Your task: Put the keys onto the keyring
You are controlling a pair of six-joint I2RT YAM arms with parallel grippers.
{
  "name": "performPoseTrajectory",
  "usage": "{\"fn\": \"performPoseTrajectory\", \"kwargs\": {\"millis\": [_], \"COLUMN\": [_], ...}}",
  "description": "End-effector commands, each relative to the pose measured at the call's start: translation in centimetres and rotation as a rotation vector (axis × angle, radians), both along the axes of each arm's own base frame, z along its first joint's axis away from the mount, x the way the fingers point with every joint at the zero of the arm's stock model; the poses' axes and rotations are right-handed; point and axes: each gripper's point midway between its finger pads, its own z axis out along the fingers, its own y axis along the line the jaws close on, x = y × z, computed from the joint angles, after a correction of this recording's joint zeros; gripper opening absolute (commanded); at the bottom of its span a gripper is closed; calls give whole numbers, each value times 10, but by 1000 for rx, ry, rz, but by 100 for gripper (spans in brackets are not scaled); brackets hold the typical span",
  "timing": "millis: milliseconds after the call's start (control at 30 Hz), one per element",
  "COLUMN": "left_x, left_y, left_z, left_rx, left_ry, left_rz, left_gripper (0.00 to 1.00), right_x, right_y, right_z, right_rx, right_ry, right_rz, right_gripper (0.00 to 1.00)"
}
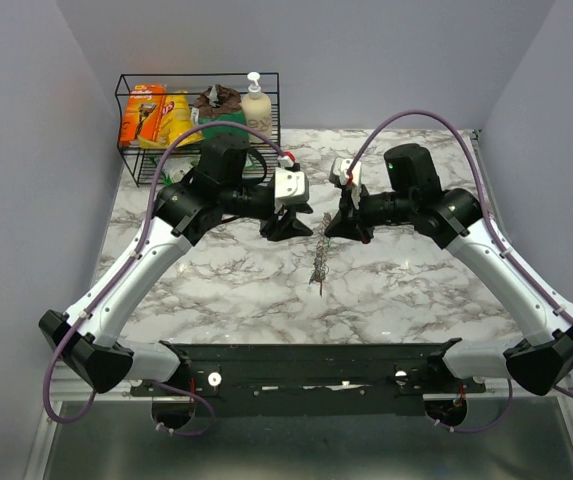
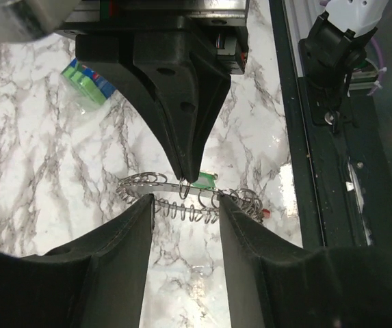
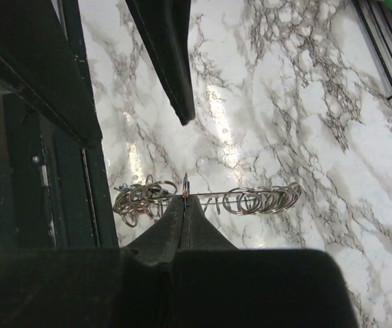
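Right gripper [image 3: 185,199] is pinching the keyring [image 3: 257,201]. Its jaws are together on a thin loop near the keyring's middle, with small rings bunching on either side of the pinch. I cannot tell whether the keyring is hanging clear or resting on the table [image 2: 45,171].

Left gripper [image 2: 186,200] is facing the keyring from the opposite side. Its jaws are apart, one fingertip on each side of the pinch, and it is gripping nothing.

A green key [image 2: 207,180] is sitting against the keyring, just beside the pinch. Whether it is threaded or only touching is not readable. A red speck [image 2: 266,213] is showing at one end of the keyring, too small to call. A green-and-blue packet [image 2: 86,78] is lying well apart from the keyring and is not part of the job.

Judgement: the right gripper is acting as the holder while the left is lining up on the green key.

Notes for doing this step well:
- Right jaws should be clamping hard enough that the keyring is not twisting under a side push.
- Left jaws should be closing only on the green head, flat across it, not on neighbouring loops.
- Closing slowly matters, since the left tips are straddling many loose rings that could snag.
- If the key is unthreaded, its hole needs turning toward the keyring's wire before pushing.
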Motion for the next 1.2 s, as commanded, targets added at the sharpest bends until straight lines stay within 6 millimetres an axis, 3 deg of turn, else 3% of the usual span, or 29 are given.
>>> {"fn": "performPoseTrajectory", "kwargs": {"millis": [0,233,833,1167], "left_x": [-2,5,8,11], "left_y": [-10,-24,-31,-36], "left_z": [-3,-20,-38,-37], "left_rx": [17,47,46,33], "left_ry": [24,57,82,83], "left_rz": [-39,-74,-97,-100], "left_gripper": [46,39,32,8], "right_x": [5,7,5,2], "right_y": [-6,-8,-9,-9], "right_z": [6,10,17,19], "right_rx": [-31,-26,3,19], "right_ry": [-22,-53,-93,-98], "right_rz": [-16,-30,-36,-35], "right_gripper": [1,1,1,1]}}
